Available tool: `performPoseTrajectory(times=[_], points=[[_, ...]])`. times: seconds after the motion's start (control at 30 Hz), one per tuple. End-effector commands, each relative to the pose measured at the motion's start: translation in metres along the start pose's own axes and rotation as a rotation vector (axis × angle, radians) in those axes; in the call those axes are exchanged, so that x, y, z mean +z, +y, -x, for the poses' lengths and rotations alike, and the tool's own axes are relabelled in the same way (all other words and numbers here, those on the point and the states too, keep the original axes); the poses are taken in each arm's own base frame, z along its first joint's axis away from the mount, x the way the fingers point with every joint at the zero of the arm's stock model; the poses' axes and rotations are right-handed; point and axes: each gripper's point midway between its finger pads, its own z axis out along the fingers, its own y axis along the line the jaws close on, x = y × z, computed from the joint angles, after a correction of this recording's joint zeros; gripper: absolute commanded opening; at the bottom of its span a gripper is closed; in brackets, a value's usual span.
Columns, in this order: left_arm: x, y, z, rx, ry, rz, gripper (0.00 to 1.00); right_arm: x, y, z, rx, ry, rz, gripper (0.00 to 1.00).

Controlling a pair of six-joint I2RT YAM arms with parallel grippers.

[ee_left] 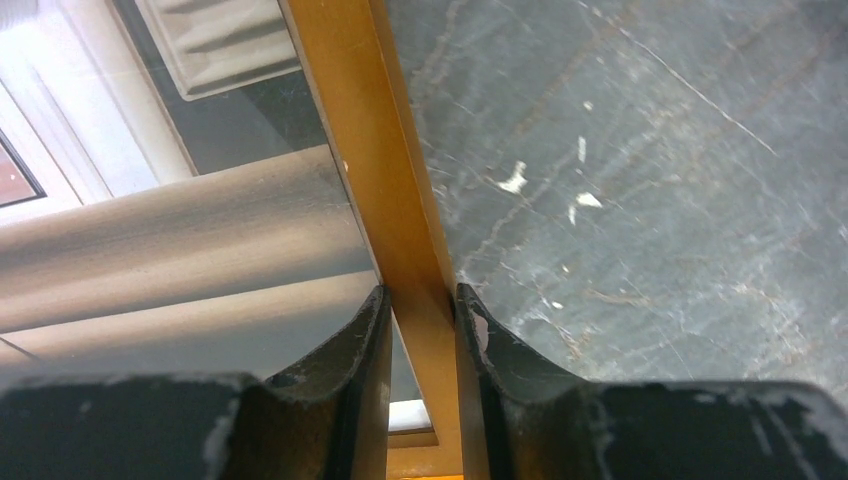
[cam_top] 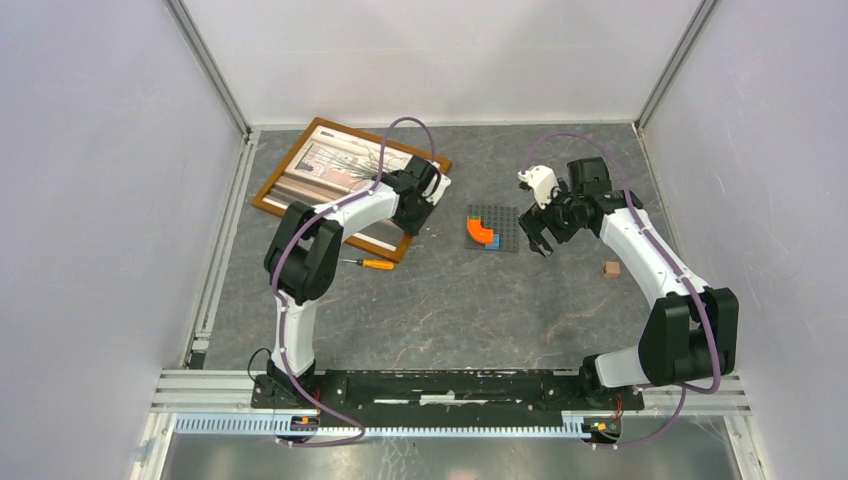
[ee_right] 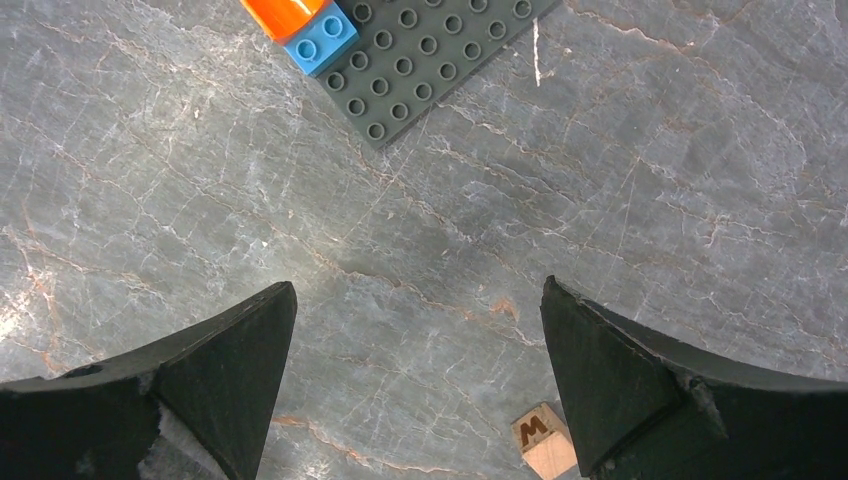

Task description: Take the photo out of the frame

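1. The frame (cam_top: 285, 162) lies flat in the upper left of the top view, with the photo (cam_top: 335, 165) inside it, face up.
2. The left gripper (ee_left: 420, 300) pinches the frame's orange-brown moulding on its right-hand edge.
3. The right gripper (ee_right: 420, 290) hangs spread wide over the table (cam_top: 450, 310), just beside the grey baseplate (ee_right: 430, 50), gripping nothing.
4. A wooden letter cube (ee_right: 540, 440) lies lower right.

Plain pale walls (cam_top: 90, 200) close in a dark grey, marble-veined tabletop (cam_top: 450, 310) on three sides, with silver metal posts (cam_top: 208, 65) in the far corners and even, soft light throughout.
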Motion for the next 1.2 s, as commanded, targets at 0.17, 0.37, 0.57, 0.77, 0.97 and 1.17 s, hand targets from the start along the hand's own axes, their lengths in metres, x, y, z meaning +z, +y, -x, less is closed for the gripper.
performPoseTrajectory(times=[0.17,0.37,0.57,0.77,0.97,1.17], points=[[-0.007,-0.077,-0.053,0.288,0.107,-0.256,0.03,-0.001,-0.007,0.018,0.022,-0.064,0.01,0.98],[-0.012,-0.105,-0.063,0.43,0.105,-0.327,0.02,-0.004,-0.015,0.021,0.043,-0.076,0.008,0.98],[-0.012,-0.129,-0.071,0.572,0.101,-0.385,0.02,-0.008,-0.028,0.019,0.085,-0.085,0.003,0.98],[-0.018,-0.159,-0.075,0.726,0.072,-0.45,0.02,-0.011,-0.039,0.013,0.121,-0.089,-0.006,0.98],[-0.025,-0.189,-0.075,0.875,0.03,-0.511,0.02,-0.014,-0.053,0.005,0.17,-0.089,-0.024,0.98],[-0.03,-0.211,-0.073,0.95,0.007,-0.542,0.02,-0.018,-0.043,0.005,0.17,-0.107,0.012,0.98]])
